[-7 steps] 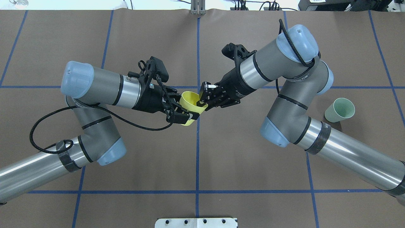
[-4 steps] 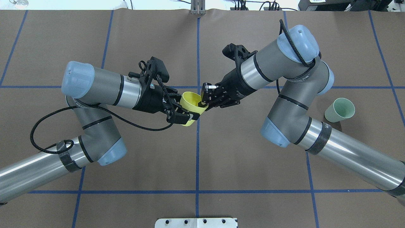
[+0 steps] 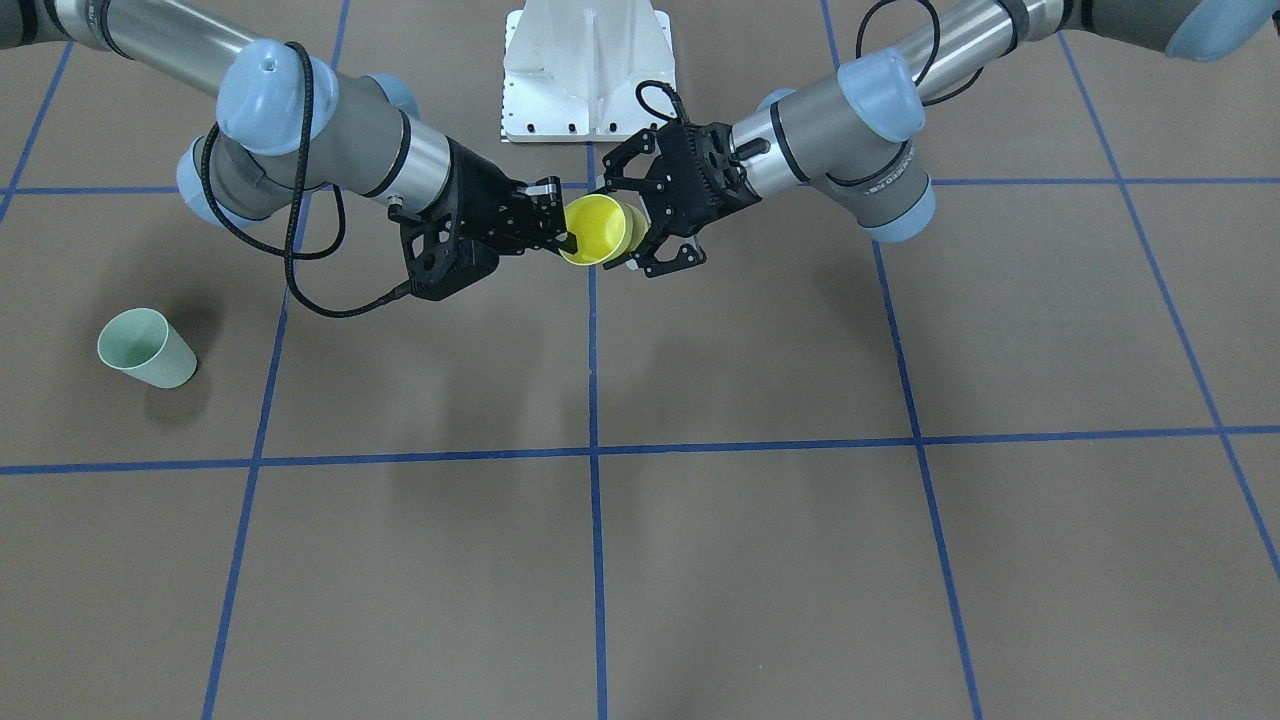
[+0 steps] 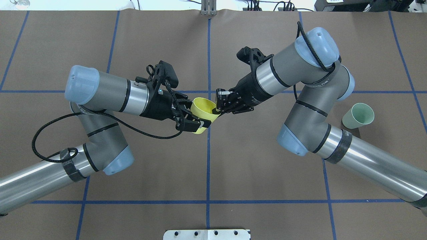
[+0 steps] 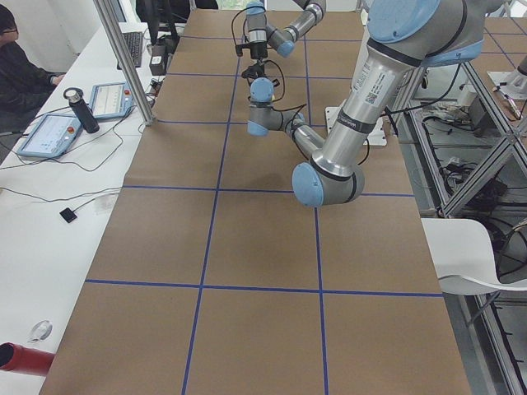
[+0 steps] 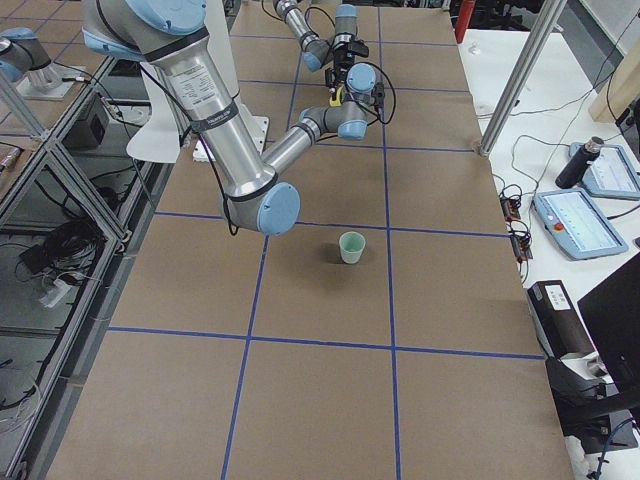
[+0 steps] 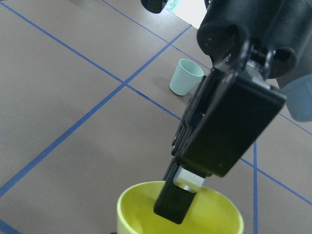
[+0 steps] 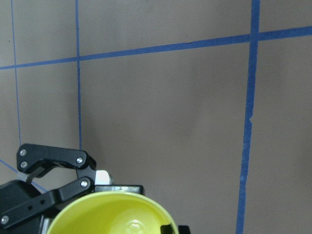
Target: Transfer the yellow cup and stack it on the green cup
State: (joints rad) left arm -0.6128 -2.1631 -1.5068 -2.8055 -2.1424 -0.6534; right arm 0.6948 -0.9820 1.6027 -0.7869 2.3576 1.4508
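Above the middle of the desk point(image 4: 267, 166), the yellow cup point(image 4: 202, 106) is clenched around its body by the left end effector point(image 4: 196, 115). Its mouth is offered to the right end effector point(image 4: 218, 106), which pinches the rim wall with one finger inside, seemingly to take it over. Farther off to the robot's right, the green cup point(image 4: 358, 115) stands upright on the desk, ready as the stacking base.

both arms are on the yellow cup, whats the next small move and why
Probably open the left gripper and let go. The right gripper already has a finger inside the rim of the yellow cup, and the green cup stands on the right arm's side, so that arm should carry it.
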